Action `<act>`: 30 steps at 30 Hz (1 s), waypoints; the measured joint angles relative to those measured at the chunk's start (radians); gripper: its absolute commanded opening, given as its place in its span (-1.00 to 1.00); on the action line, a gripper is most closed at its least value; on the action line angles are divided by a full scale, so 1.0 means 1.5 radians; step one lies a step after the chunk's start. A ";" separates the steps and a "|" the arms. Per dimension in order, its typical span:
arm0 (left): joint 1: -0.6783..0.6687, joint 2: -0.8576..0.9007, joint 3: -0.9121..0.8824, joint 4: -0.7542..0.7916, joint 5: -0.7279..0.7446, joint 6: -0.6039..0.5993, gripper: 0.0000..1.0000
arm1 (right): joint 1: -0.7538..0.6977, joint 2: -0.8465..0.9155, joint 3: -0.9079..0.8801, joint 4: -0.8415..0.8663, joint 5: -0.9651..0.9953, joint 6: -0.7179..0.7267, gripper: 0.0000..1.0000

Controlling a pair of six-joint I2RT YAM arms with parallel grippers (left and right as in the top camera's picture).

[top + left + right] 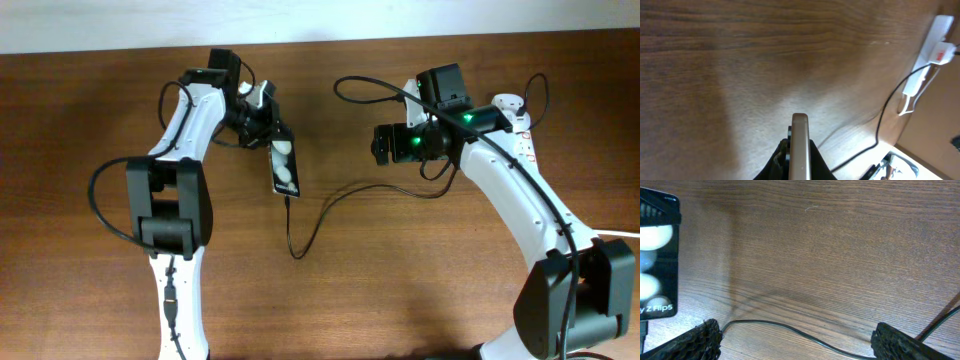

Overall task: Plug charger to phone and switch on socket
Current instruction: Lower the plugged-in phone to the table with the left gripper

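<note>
Left wrist view, starting close in: the left gripper (800,156) has its two fingers pressed tight on the small, shiny black phone (800,134), which stands on its thin edge above the brown wooden table (715,60). A little farther out, the long thin black charger cable (884,114) snakes across the wood. In the overhead view its tiny tip meets the bottom end of the phone, so I think it is already plugged in. Farthest away, at the top right corner, lies the long white socket strip (935,36). Its long side slants away, and it has a small red part (940,53) that may be the switch, though it is too small to be sure. So the socket sits well apart from the phone, off on the right side. The overhead view shows part of the strip behind the right arm. The right gripper (800,346) has its fingers spread wide and holds nothing, with the cable running on the table between them. I think the right arm is nearer the socket and free, so it should reach away from the phone to press the switch.
</note>
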 measured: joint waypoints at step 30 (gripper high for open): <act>-0.092 0.048 0.000 0.124 -0.048 -0.059 -1.00 | 0.000 0.000 0.000 -0.002 0.002 0.000 0.98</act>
